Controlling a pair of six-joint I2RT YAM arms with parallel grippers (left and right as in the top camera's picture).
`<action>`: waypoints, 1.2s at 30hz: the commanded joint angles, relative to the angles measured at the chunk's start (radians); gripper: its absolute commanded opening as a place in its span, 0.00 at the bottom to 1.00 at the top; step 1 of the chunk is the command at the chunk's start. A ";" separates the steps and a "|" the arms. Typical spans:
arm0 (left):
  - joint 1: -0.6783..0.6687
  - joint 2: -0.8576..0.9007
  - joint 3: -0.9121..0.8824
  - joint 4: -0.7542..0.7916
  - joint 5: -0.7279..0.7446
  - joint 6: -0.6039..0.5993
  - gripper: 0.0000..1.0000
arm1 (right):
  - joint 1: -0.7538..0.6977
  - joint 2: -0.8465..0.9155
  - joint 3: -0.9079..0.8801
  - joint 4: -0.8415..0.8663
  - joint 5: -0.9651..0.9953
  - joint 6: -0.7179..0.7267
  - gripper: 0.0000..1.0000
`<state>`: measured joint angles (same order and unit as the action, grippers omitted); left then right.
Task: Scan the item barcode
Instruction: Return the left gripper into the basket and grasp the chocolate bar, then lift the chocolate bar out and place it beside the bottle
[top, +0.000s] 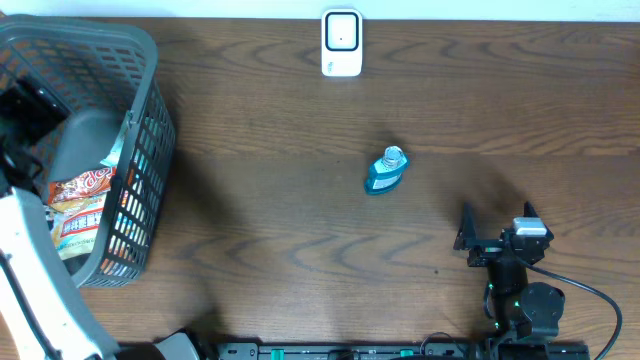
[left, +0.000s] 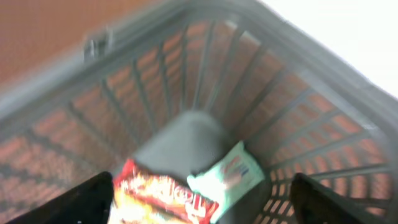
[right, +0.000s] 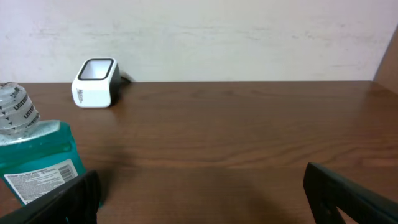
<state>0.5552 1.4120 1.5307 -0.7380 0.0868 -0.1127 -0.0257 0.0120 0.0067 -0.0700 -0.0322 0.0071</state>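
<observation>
At least three packs, a red snack bag (left: 165, 196), a pale green one (left: 230, 174) and a yellow-and-white one, are seen in the basket (top: 150, 60) directly below the left gripper (left: 199, 186), jaws spread wide, nothing held. The bottle (top: 385, 172) is found on the table ahead-left of the right gripper (right: 202, 174), also spread and empty; the scanner (top: 341, 43) is set further ahead. Bottle scan is judged pending. Left arm is reached over the basket; right arm is held low.

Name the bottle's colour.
The bottle is teal blue, seen best in the right wrist view.
</observation>
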 joint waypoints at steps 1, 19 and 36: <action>0.003 0.095 -0.038 -0.049 -0.093 -0.187 0.94 | 0.005 -0.005 -0.001 -0.004 0.004 0.011 0.99; 0.000 0.557 -0.039 -0.188 -0.145 -0.758 0.98 | 0.005 -0.005 -0.001 -0.004 0.004 0.011 0.99; -0.017 0.691 -0.016 -0.175 -0.144 -0.656 0.07 | 0.005 -0.005 -0.001 -0.004 0.004 0.011 0.99</action>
<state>0.5407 2.0529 1.5208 -0.9390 -0.1192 -0.8310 -0.0257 0.0120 0.0067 -0.0700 -0.0322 0.0071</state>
